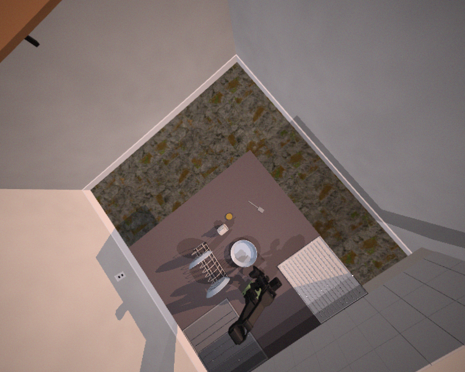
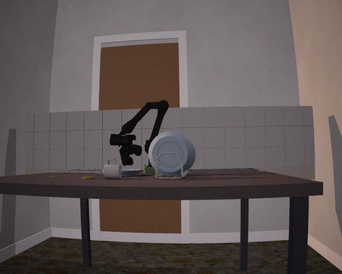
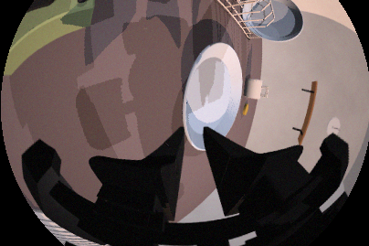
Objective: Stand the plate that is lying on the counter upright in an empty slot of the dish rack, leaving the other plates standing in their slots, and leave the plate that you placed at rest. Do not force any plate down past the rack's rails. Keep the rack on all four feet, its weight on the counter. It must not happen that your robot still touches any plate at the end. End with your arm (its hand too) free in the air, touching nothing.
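A pale blue plate [image 1: 243,253] [image 2: 131,172] [image 3: 214,91] lies flat on the counter beside the wire dish rack [image 1: 215,259] [image 2: 181,166]. Two plates stand in the rack, one [image 1: 218,287] at the end nearer the arm's base and one [image 1: 200,259] toward the other end. The rack stands level on the counter in the exterior view. My gripper [image 1: 254,271] [image 2: 127,163] [image 3: 193,131] points down above the counter, beside the lying plate's near rim. Its fingers are parted by a narrow gap with nothing held between them. In the wrist view one fingertip overlaps the rim.
A white mug [image 1: 222,229] [image 2: 112,171] [image 3: 254,89] and a yellow disc [image 1: 229,216] [image 2: 88,178] lie beyond the plate. A small spatula-like tool [image 1: 260,209] lies farther off. A ribbed white panel [image 1: 317,272] is on the right. The green arm base [image 2: 149,169] [image 3: 73,18] is behind the rack.
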Controlling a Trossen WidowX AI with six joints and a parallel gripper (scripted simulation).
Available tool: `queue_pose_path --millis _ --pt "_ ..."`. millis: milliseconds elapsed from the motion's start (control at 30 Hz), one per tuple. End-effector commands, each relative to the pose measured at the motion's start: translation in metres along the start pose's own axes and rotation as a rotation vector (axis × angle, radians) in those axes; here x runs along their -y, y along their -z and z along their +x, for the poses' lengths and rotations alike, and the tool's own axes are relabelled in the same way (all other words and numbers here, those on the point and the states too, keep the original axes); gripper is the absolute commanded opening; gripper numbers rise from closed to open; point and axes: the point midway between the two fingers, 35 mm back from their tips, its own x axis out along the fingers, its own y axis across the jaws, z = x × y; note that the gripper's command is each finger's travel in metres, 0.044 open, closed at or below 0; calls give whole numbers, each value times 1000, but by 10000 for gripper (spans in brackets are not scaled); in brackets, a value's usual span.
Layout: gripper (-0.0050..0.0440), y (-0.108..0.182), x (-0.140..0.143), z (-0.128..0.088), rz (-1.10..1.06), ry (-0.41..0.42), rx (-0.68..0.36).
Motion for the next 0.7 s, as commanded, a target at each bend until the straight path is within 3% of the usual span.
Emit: queue_pose_path --millis 0,667 --pt "91 -2 -4 5 5 8 11" --pt "91 -3 -9 12 7 17 21"
